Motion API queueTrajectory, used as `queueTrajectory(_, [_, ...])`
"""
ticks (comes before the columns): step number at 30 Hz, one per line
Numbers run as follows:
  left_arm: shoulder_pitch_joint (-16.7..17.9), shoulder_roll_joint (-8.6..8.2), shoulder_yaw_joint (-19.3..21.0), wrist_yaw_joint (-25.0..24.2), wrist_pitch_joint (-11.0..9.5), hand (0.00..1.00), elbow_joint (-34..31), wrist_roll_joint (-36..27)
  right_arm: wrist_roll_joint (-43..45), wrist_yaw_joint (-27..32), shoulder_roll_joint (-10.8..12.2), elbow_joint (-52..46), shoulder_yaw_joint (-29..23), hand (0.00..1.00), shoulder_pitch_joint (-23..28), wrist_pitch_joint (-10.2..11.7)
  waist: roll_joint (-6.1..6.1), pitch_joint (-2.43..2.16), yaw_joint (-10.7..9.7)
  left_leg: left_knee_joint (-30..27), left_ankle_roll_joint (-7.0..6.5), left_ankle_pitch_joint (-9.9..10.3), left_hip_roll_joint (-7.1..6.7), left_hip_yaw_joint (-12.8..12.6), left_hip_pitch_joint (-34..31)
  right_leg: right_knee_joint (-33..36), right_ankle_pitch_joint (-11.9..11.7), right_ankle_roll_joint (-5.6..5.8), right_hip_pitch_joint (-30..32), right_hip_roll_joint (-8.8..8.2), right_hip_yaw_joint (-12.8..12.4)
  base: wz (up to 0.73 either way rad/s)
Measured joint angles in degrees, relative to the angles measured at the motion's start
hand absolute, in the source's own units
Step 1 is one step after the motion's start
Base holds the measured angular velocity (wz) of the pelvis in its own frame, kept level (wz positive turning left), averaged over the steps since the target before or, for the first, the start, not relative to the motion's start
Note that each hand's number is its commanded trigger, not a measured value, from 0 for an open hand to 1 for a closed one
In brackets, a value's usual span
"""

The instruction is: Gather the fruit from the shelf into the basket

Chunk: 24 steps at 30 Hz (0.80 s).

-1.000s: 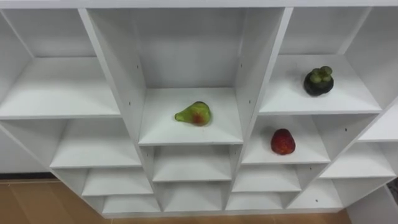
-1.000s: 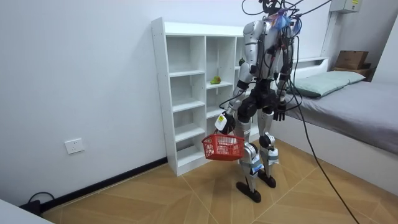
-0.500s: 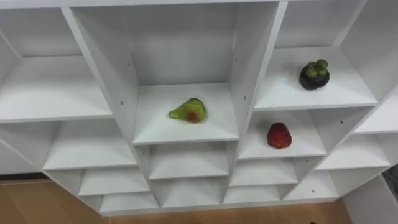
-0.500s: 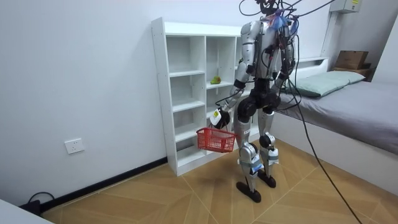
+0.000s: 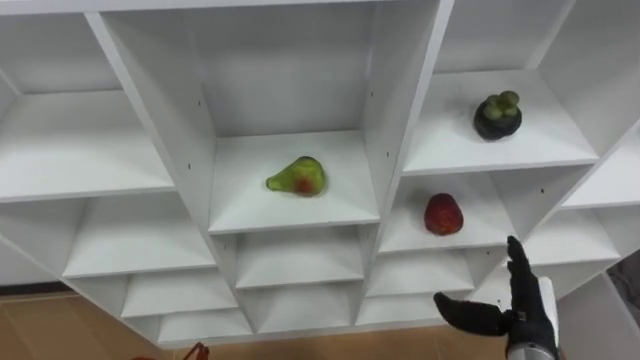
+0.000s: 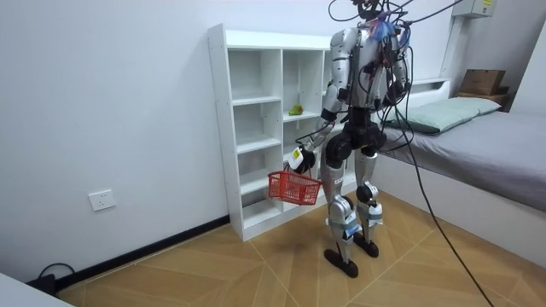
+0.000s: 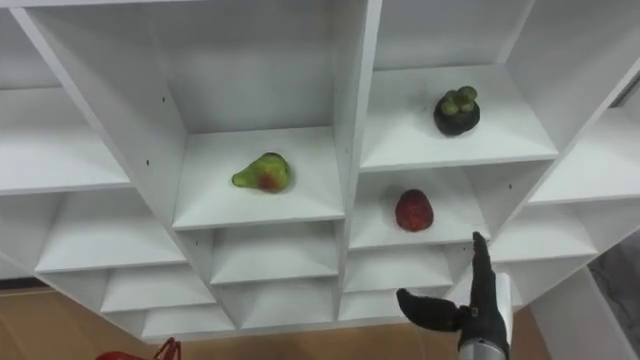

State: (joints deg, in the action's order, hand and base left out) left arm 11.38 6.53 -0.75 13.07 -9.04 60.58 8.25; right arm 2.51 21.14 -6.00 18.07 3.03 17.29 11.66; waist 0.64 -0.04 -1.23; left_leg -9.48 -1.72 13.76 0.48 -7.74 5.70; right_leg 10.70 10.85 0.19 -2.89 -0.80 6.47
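A green pear with a red blush [image 5: 296, 177] lies in the middle compartment of the white shelf unit [image 5: 390, 120]. One column to the right, a dark mangosteen [image 5: 497, 115] sits on the upper shelf and a red fruit [image 5: 443, 214] on the shelf below it. My right hand [image 5: 515, 300] is raised at the lower right, open with straight fingers, below and right of the red fruit and apart from it. In the room view my left hand [image 6: 299, 159] hangs at my side, shut on the handle of a red basket [image 6: 294, 187]. The basket's rim [image 7: 165, 348] peeks in at the bottom edge.
I stand close in front of the shelf unit [image 6: 247, 128], facing it. A bed [image 6: 478, 136] runs along the room view's right behind me. The other compartments hold nothing. Wooden floor lies below the unit.
My right hand has come up into the lower right of the eye views. The basket has swung forward and slightly up toward the shelf. The camera has shifted a little.
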Motion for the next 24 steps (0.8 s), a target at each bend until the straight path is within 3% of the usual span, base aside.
queueTrajectory(6, [0.5, 1.18, -1.2, 0.1, -0.2, 1.0, 0.1, -1.5, 0.1, 3.7, -0.5, -8.1, 0.1, 0.0, 0.8, 2.5, 0.11, 0.05, -0.2, 0.3, 0.0, 0.0, -0.05, 0.0, -0.1, 0.0, -0.1, -0.05, 0.0, 0.18, 0.0, 0.0])
queueTrajectory(10, [0.8, 1.42, -1.5, 0.1, -0.2, 1.0, 0.1, -1.9, 0.2, 6.0, -1.1, -13.0, 0.1, 0.0, 0.8, 2.8, -0.06, 0.01, -0.1, 0.4, 0.0, 0.0, -0.11, -0.1, -0.2, 0.0, -0.1, -0.04, 0.2, 0.19, -0.4, -0.02])
queueTrajectory(17, [0.9, 1.52, -1.8, 0.0, -0.3, 1.0, 0.1, -1.8, 2.6, 10.7, -2.8, -20.8, 0.6, 0.0, 0.8, 3.9, -0.61, -0.52, 0.8, 0.2, -0.02, 0.0, -0.1, -1.3, -0.9, 0.0, -0.4, 0.05, 1.7, 0.31, -1.6, -0.1])
queueTrajectory(24, [0.6, 2.0, -3.0, -0.1, -0.1, 1.0, 1.3, -1.8, 3.0, 13.9, -4.3, -26.4, 0.7, 0.0, 0.7, 3.8, -1.2, 0.0, 1.5, 0.3, -0.02, 0.0, -0.04, -1.5, -0.4, -0.1, -0.4, 0.07, 1.2, 0.32, -1.6, -0.01])
